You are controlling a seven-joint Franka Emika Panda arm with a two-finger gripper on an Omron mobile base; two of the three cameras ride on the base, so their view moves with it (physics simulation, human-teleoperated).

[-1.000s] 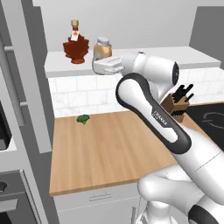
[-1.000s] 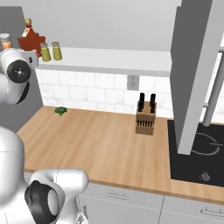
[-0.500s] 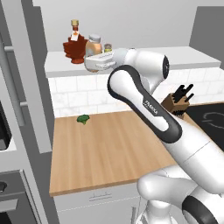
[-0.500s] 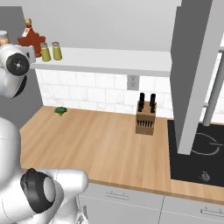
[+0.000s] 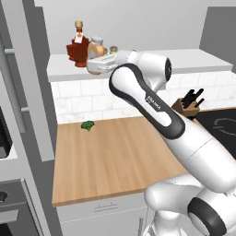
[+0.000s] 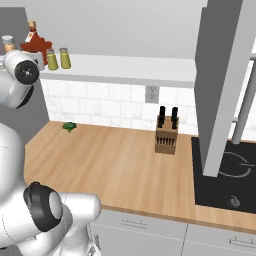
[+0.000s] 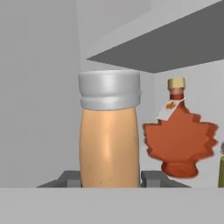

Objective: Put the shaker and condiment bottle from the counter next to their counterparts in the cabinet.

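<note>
My gripper [image 5: 96, 65] is shut on the condiment bottle [image 5: 96, 48], an orange-tan bottle with a grey cap, held upright over the left end of the cabinet shelf [image 5: 193, 60]. In the hand view the condiment bottle [image 7: 109, 140] stands between my gripper [image 7: 110, 179] finger tips. The dark-red maple-leaf bottle [image 7: 179, 140] stands just beside it. Two olive-yellow shakers [image 6: 52, 59] [image 6: 64, 57] stand side by side on the cabinet shelf [image 6: 125, 67], right of the maple-leaf bottle [image 6: 36, 42]. Whether the bottle's base touches the shelf is hidden.
A small green broccoli piece [image 5: 87, 125] lies at the back left of the wooden counter [image 5: 106, 161]. A knife block [image 6: 166, 135] stands against the tiled wall, and a black cooktop [image 6: 225, 175] lies to its right. A grey cabinet door [image 6: 225, 75] hangs above the cooktop.
The arm has swung left along the shelf, carrying the condiment bottle closer to the maple-leaf bottle. Its grip has not changed.
</note>
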